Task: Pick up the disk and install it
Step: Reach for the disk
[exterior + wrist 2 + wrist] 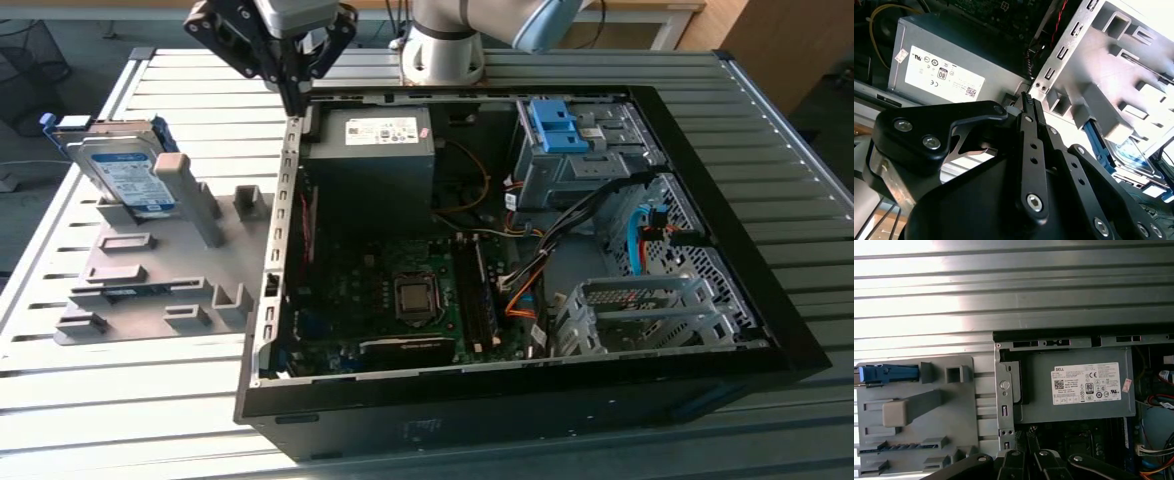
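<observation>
So the main thing here: the disk (118, 172) isn't under the claw (295, 98) at all. It sits off to the exterior view's left of it and lower down, well apart, with part of the grey rack (147, 275) in between. The claw hangs over the case (283, 230) wall, right by the grey PSU (374, 160). There's just the one arm, so no question of which is nearer.

The claw looks clenched with nothing in it. In the second wrist view the two black fingers (1030, 150) meet at the tip and I see no gap.

The disk stands on edge in a slot of the rack, leaning back a little, with its long axis pointing up-ish rather than lying flat. In the first wrist view it shows edge-on as a thin blue strip (889, 374).

Materials-wise, the disk is flat silver metal with a white-and-blue label, framed in bright blue plastic, so I'd guess it's smooth and rigid. The rack is matte grey plastic, blocky, with posts and slots. The table (120, 410) is ribbed metal slats. The case is black sheet metal with a perforated edge.
</observation>
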You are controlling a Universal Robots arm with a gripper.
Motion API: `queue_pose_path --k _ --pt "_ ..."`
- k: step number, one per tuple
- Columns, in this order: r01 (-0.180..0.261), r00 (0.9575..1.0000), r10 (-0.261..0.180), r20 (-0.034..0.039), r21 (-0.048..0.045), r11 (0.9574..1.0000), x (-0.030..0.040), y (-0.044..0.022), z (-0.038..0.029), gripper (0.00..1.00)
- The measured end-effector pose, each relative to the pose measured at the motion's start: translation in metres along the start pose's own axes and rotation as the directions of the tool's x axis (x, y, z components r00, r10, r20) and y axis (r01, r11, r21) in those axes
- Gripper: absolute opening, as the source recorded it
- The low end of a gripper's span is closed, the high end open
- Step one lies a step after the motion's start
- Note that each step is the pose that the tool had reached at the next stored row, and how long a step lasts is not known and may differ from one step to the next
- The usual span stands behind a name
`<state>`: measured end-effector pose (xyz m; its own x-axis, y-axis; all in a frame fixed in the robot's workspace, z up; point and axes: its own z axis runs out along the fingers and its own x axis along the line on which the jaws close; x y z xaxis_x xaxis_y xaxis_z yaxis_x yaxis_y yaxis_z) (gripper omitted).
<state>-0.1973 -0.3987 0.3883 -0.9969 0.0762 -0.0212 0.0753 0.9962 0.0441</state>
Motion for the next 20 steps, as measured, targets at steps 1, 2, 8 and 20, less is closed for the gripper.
queue_pose_path --k 1,2,8,20 --pt "0.0 1.0 0.0 0.0 0.0 1.0 0.0005 0.0 0.0 0.16" --pt "0.0 1.0 0.0 0.0 0.0 1.0 0.0009 -0.0001 0.0001 0.16" --pt "0.0 1.0 0.0 -0.0003 0.0 1.0 0.0034 -0.0002 0.0003 0.16" --pt "0.0 1.0 0.0 -0.0009 0.0002 1.0 0.0076 -0.0005 0.0007 0.16"
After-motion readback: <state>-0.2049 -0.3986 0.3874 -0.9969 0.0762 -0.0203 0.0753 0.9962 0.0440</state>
